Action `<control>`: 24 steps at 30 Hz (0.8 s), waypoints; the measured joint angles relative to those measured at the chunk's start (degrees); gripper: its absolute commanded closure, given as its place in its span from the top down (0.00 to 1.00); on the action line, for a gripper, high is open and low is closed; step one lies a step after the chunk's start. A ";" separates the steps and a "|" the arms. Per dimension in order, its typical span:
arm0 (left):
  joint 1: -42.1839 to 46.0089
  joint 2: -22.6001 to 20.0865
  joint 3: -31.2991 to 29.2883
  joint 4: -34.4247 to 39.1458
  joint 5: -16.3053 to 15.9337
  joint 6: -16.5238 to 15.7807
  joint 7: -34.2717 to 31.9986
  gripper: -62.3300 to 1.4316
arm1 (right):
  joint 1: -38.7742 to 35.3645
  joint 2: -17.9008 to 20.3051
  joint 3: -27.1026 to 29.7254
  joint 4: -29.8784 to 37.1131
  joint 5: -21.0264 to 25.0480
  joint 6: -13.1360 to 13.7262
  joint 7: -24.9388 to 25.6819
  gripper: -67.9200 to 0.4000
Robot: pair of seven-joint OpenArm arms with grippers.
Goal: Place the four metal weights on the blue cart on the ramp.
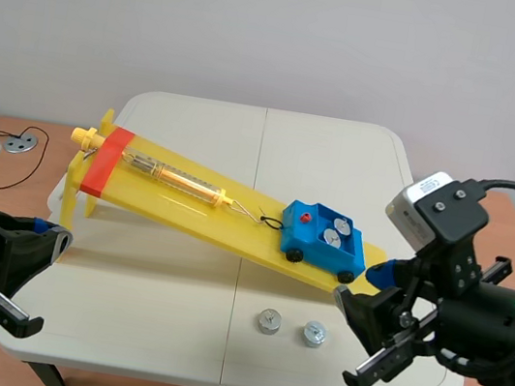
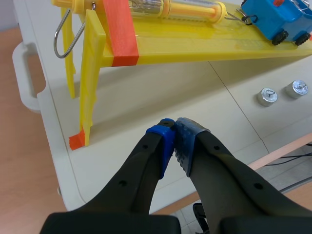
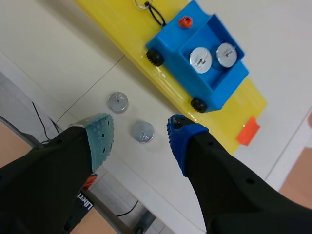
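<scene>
The right gripper (image 3: 139, 127), partly open and empty, is the nearer arm: one loose metal weight (image 3: 143, 132) lies below, between its fingers at 12 o'clock, the other weight (image 3: 118, 102) at 11, and the blue cart (image 3: 168, 48) beyond at 1 o'clock, while the closed, empty left gripper (image 2: 174, 139) is well apart.

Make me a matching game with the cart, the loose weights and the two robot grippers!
Things:
1. cart
2. loose weights
3. left gripper
4. right gripper

States or places:
A. open
B. on the ramp
C. shut
D. on the table

Pairs: 1-B, 2-D, 3-C, 4-A
</scene>
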State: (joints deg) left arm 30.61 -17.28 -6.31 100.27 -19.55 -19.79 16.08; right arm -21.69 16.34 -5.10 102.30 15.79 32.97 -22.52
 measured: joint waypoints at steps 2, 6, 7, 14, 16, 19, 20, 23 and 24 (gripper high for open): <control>0.00 -0.02 0.00 0.00 0.00 0.00 0.00 0.07 | 1.90 -1.01 -1.29 -3.45 -0.59 -0.70 0.00 0.39; 0.00 -0.02 0.00 0.00 0.00 0.00 0.00 0.07 | 5.53 -3.04 -3.80 -10.08 -2.82 -1.27 0.66 0.39; 0.00 -0.02 0.00 0.00 0.00 0.00 0.00 0.07 | 6.25 -3.56 -4.46 -11.47 -3.54 -1.64 0.98 0.39; 0.00 0.00 0.00 0.00 0.00 0.00 0.00 0.07 | 9.84 -7.04 -9.60 -18.53 -8.85 -5.81 3.76 0.39; 0.00 -0.02 0.00 0.00 0.00 0.00 0.00 0.07 | 10.78 -7.85 -10.82 -20.39 -9.86 -6.91 4.74 0.39; 0.00 -0.02 0.00 0.00 0.00 0.00 0.00 0.07 | 12.26 -9.09 -12.17 -23.28 -11.06 -8.24 5.90 0.39; 0.00 -0.02 0.00 0.00 0.00 0.00 0.00 0.07 | 12.68 -9.35 -12.52 -24.33 -11.52 -8.66 6.16 0.39; 0.00 -0.02 0.00 0.00 0.00 0.00 0.00 0.07 | 14.08 -10.32 -13.46 -27.36 -12.17 -9.86 6.97 0.39; 0.00 -0.02 0.00 0.00 0.00 0.00 0.00 0.07 | 14.43 -10.45 -13.77 -28.26 -12.46 -9.88 7.28 0.39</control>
State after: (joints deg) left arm 30.61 -17.30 -6.31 100.27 -19.55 -19.79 16.08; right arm -7.27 5.89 -18.87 74.04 3.33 23.09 -15.25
